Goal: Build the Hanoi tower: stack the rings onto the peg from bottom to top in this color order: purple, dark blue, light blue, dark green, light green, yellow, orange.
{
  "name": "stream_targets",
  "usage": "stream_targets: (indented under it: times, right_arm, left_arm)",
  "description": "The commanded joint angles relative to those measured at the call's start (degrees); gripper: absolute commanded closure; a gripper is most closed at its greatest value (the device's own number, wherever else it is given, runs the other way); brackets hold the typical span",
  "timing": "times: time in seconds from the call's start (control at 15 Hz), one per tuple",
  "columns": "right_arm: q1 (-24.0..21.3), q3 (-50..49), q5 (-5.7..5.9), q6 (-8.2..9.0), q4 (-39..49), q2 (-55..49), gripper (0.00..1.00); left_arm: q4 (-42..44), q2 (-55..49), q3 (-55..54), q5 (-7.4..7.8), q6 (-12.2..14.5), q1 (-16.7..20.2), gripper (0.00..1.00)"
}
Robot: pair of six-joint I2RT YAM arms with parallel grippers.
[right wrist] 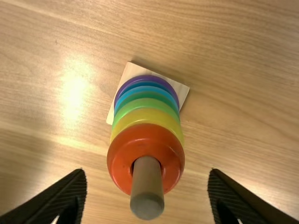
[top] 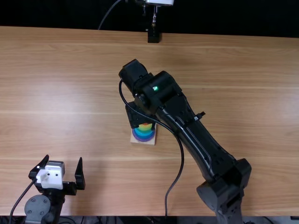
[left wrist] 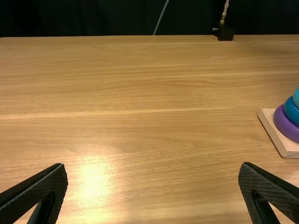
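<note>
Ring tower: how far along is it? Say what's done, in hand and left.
All seven rings look stacked on the peg in the set order, purple ring lowest, orange ring on top. Nothing is in hand: the right gripper and left gripper are both open. No ring seems left to add; perhaps only backing away.

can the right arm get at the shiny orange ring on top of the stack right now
Probably yes: the right gripper is open over the stack, and no other ring covers the shiny orange ring, just the round wooden peg poking through.
</note>
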Motion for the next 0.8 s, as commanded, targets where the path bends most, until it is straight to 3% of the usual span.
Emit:
stream_targets:
  times: [0.0, 0.2, 0.33, 0.4, 0.53, 0.6, 0.67, 0.73]
  right_arm:
    - [-0.43, 0.47, 0.57, 0.19, 0.54, 0.01, 0.0]
    - [-0.6, -1.55, 1.31, -0.55, 5.49, -5.18, 0.0]
    - [-2.54, -9.37, 3.53, -1.08, 6.44, -11.77, 0.0]
    - [-4.82, -14.47, 4.69, -1.08, 10.03, -16.43, 0.0]
    - [-8.69, -26.77, 5.43, -1.29, 22.89, -26.18, 0.0]
    - [-10.27, -32.4, 6.37, -1.29, 28.59, -30.75, 0.0]
    - [-11.59, -37.76, 8.7, -1.5, 33.02, -35.24, 0.0]
    - [-12.82, -43.21, 11.96, -1.92, 36.92, -39.98, 0.0]
  left_arm:
    - [-4.58, -0.89, -5.96, 0.47, 0.87, 0.42, 0.0]
    - [-4.58, -0.89, -5.96, 0.47, 0.87, 0.42, 0.0]
    - [-4.58, -0.89, -5.96, 0.47, 0.87, 0.42, 0.0]
    - [-4.58, -0.89, -5.96, 0.47, 0.87, 0.42, 0.0]
    - [-4.58, -0.89, -5.96, 0.47, 0.87, 0.42, 0.0]
    - [-4.58, -0.89, -5.96, 0.47, 0.87, 0.42, 0.0]
    - [-4.58, -0.89, -5.96, 0.47, 0.87, 0.42, 0.0]
    - [-4.58, -0.89, -5.96, 0.47, 0.87, 0.42, 0.0]
